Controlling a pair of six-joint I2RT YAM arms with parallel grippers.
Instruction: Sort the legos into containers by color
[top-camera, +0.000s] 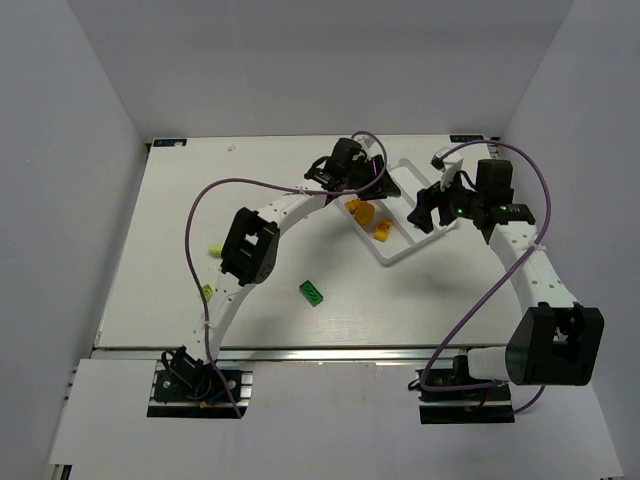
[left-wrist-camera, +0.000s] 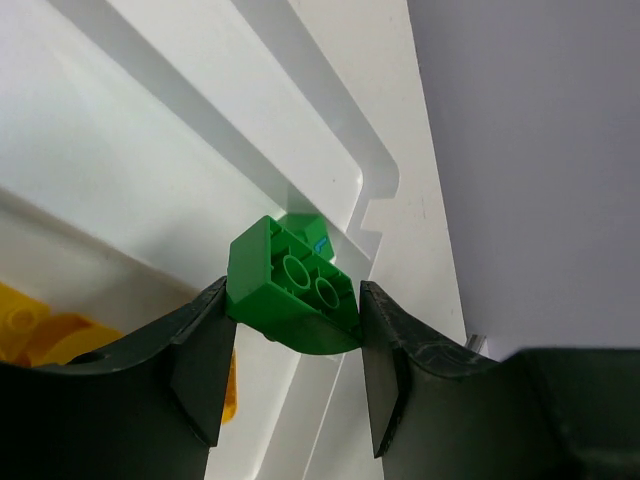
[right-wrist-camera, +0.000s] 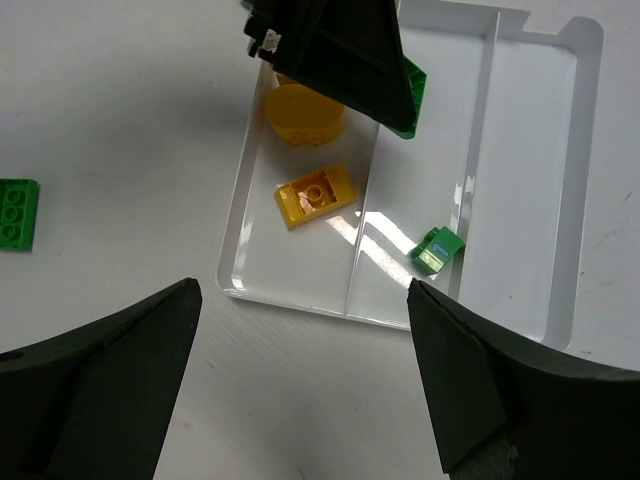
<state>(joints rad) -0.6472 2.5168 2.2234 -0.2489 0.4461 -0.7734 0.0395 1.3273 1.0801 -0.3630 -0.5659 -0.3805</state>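
l jaws clamped on dk green brick over white tray, 2 o'clock of desk ctr. r jaws wide apart, empty, above tray. orange bricks in one compartment, small green one in next. loose green brick on desk, 6 o'clock.

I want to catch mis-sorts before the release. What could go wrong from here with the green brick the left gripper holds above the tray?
1. The green brick, pinched in the left gripper, hangs close to the compartment holding the orange legos; released here, it might bounce in there instead of joining the small green piece next door.
2. The open right gripper hovers by the same tray, so the arms could clash.
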